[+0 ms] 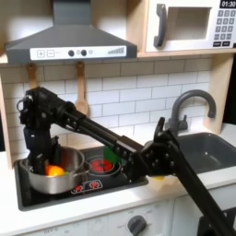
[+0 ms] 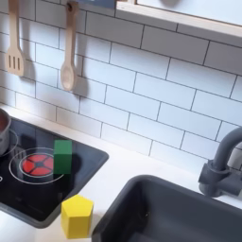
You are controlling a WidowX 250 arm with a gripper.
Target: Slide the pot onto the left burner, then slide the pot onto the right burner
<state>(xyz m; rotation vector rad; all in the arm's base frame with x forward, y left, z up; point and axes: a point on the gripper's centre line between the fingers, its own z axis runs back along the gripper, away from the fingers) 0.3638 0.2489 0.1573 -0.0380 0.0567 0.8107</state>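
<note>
- A toy kitchen with a white brick-tile wall (image 1: 111,88), a grey range hood (image 1: 69,37), a microwave (image 1: 189,25) and a glossy black toy cooktop (image 1: 129,180) set in a white counter
- The shiny round stainless-steel pot (image 1: 53,172) with low straight walls sits on the cooktop at the first exterior view's left, covering the left burner; its rim edge (image 2: 4,128) shows at the second exterior view's far left
- Inside the pot lies something orange (image 1: 56,171)
- The right burner (image 1: 103,165), a red glowing ring, lies bare just right of the pot
- The black arm's gripper (image 1: 41,159) reaches down inside the pot, at its left side; whether its jaws are apart or together cannot be told
- A dark sink basin (image 1: 207,147) with a grey faucet (image 1: 189,106) is on the right
- The second exterior view adds a green block (image 2: 63,156) standing by the red ring (image 2: 38,163), a yellow block (image 2: 77,216) on the near counter, and two hanging wooden utensils (image 2: 67,57)
</note>
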